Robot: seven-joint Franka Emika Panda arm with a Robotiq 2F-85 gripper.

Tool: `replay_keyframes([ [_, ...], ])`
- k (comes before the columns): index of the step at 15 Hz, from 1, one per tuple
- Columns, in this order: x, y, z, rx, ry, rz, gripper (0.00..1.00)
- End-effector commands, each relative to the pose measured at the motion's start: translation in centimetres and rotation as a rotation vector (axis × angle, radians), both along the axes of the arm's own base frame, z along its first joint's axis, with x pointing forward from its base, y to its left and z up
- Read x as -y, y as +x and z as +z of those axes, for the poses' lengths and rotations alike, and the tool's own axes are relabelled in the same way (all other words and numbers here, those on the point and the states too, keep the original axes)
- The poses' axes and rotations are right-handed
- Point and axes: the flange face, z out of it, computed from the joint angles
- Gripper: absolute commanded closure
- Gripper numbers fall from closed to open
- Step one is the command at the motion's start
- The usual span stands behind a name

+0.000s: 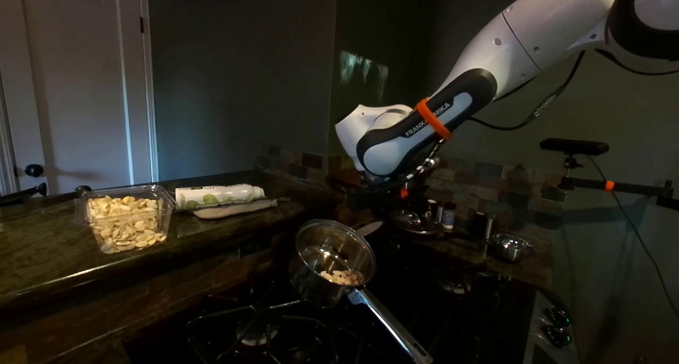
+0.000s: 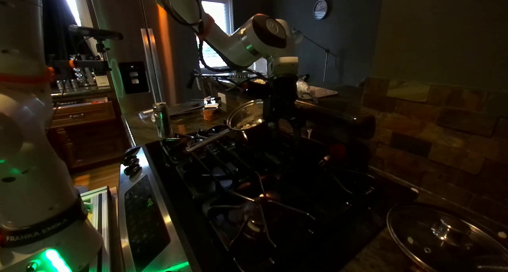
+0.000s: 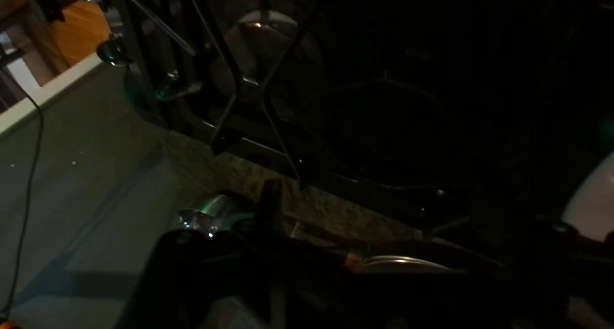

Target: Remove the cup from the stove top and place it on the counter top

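No cup can be told for certain. A steel saucepan (image 1: 310, 287) with a long handle sits on the black stove top (image 1: 254, 335); it also shows in an exterior view (image 2: 248, 134). Pale pieces lie inside it, gathered toward the handle. The dark counter top (image 1: 48, 271) runs along one side at a higher level. My gripper (image 2: 285, 130) points down over the stove top, beside the saucepan; its dark fingers appear apart with nothing seen between them. In the wrist view a pale rounded object (image 3: 595, 199) is cut off at the right edge; I cannot tell what it is.
A clear box of pale pieces (image 1: 127, 221) and a green-white package (image 1: 217, 197) lie on the counter. A glass lid (image 2: 444, 240), a steel bowl (image 1: 510, 246) and small jars (image 1: 448, 216) stand beyond the stove. A metal shaker (image 2: 160, 119) stands near the stove's corner.
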Motion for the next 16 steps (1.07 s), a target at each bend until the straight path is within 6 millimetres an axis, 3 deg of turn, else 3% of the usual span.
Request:
replay_keyframes([
  [1,-1.4,1.0,0.3,0.016,0.000,-0.099,0.00],
  [6,-1.1,3.1,3.5,0.147,0.010,-0.109,0.00],
  [13,-2.2,5.0,0.7,0.180,0.232,-0.096,0.00],
  [16,-2.2,6.2,0.8,0.254,0.242,-0.062,0.00],
])
